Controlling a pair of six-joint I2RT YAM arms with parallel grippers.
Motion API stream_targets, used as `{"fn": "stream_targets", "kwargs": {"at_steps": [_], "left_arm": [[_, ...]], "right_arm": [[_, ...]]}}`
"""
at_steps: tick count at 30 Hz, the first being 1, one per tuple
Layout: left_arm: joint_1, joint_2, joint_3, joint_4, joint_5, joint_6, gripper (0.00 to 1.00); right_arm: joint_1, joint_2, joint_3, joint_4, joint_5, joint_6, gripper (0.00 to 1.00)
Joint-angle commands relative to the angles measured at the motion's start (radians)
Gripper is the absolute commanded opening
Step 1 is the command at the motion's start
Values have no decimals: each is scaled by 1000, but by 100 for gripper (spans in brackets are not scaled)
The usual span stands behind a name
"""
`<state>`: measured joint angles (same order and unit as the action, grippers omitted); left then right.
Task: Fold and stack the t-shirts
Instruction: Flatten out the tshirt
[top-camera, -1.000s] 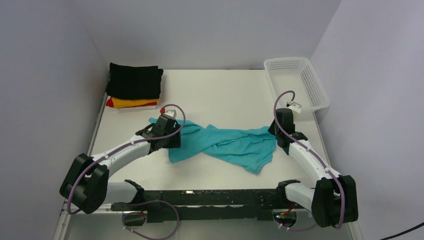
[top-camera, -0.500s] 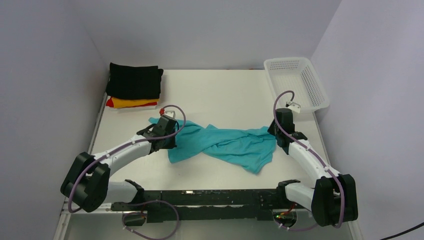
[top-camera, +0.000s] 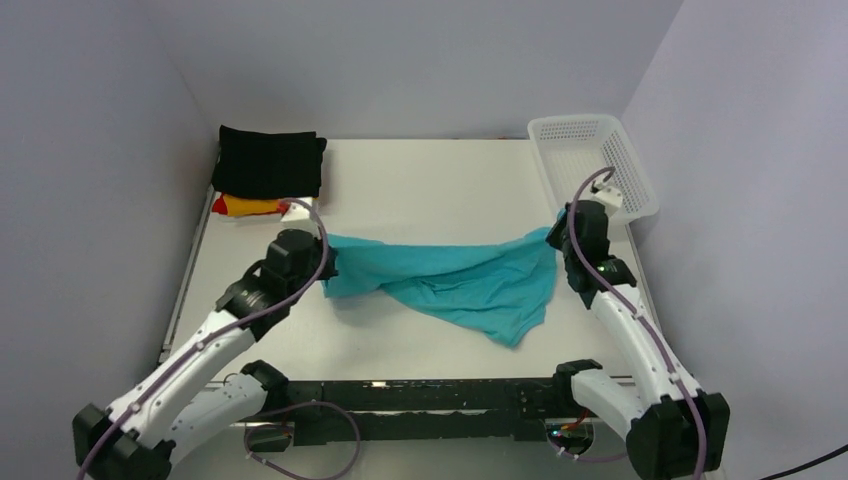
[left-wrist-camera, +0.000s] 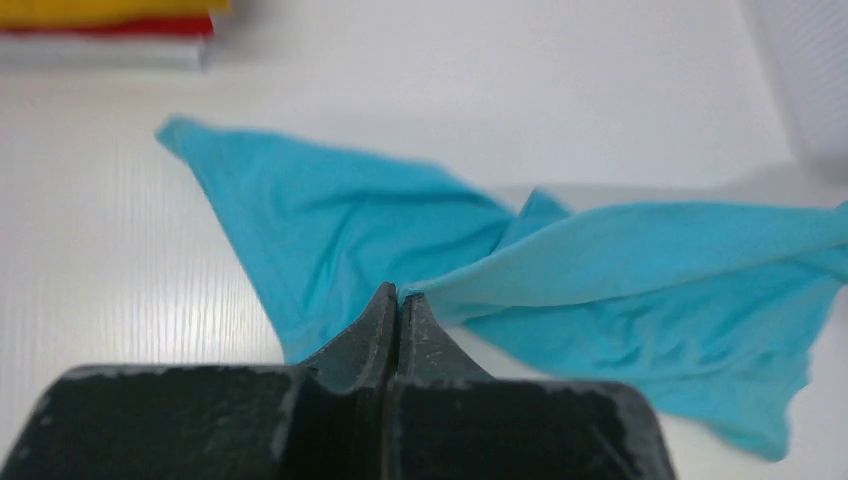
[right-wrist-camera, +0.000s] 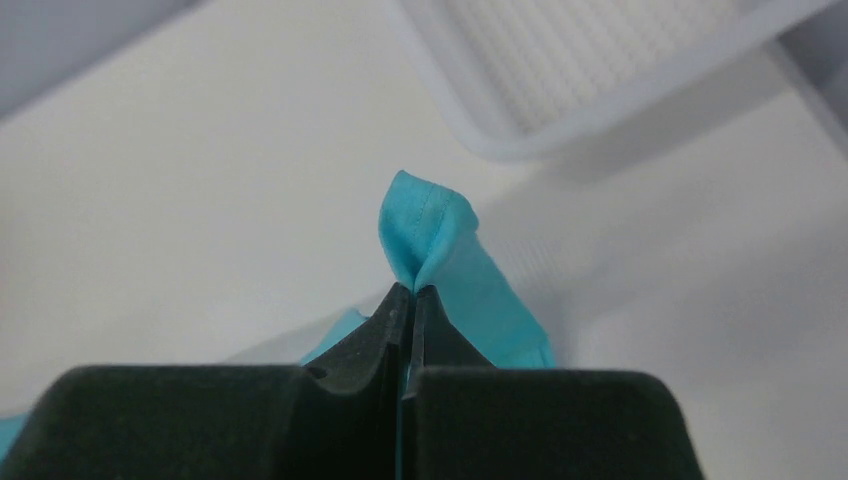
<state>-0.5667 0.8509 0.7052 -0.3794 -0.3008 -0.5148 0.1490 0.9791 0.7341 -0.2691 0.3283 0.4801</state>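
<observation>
Now your left fingers (left-wrist-camera: 368, 335) and right fingers (right-wrist-camera: 385, 335) pinch the teal t-shirt (top-camera: 450, 280), well short of the table's (top-camera: 430, 180) far edge.

We look down from high behind the near edge of the table (top-camera: 440, 180), far enough back to take in all of it. The left wrist view sits close behind its own fingers (left-wrist-camera: 370, 335), facing across the teal shirt (left-wrist-camera: 640, 270) toward the folded stack (left-wrist-camera: 100, 15). The right wrist view looks closely past its fingers (right-wrist-camera: 385, 325) toward the basket (right-wrist-camera: 600, 60). All three views share the teal shirt.
</observation>
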Motion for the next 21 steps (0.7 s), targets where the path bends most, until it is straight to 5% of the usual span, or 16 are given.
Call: {"fn": "stream_targets", "kwargs": {"at_steps": [1, 9, 21], "left_arm": [[-2, -168, 107, 95, -102, 60, 0], [-2, -302, 381, 172, -118, 226, 0], [-2, -289, 895, 63, 146, 376, 0]], "right_arm": [[-6, -132, 165, -2, 15, -40, 0], [-6, -240, 506, -37, -127, -105, 0], [-7, -197, 1093, -178, -369, -153, 0]]}}
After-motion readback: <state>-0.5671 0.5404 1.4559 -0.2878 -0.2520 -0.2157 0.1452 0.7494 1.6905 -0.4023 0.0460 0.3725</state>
